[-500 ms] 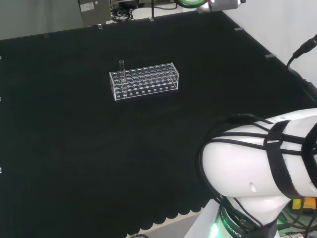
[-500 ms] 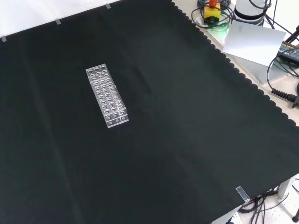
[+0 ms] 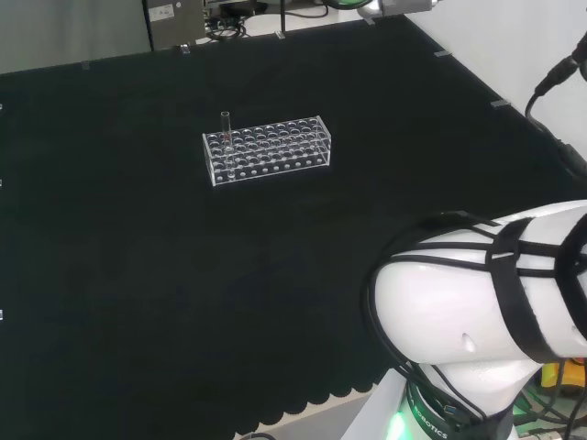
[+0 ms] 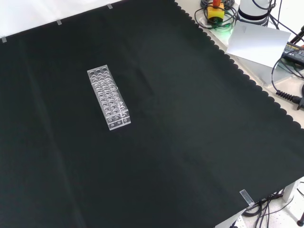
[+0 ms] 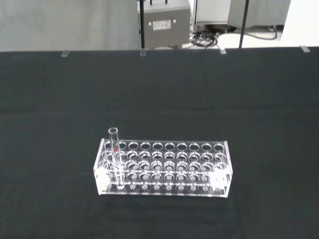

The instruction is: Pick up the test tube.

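One test tube (image 5: 114,149) stands upright in the clear rack (image 5: 163,168), in the second hole from the rack's left end in the head view, its mouth poking up above the top plate. The rack sits alone on the black cloth (image 3: 138,275), well away from the arm (image 3: 477,312) at that view's right. I cannot tell how the hand's fingers are set. The trouble I'd watch for is the rack itself: it looks light, so a sideways nudge or a slanted pull could drag or tip it along with the tube. Clear glass is also easy to misjudge.
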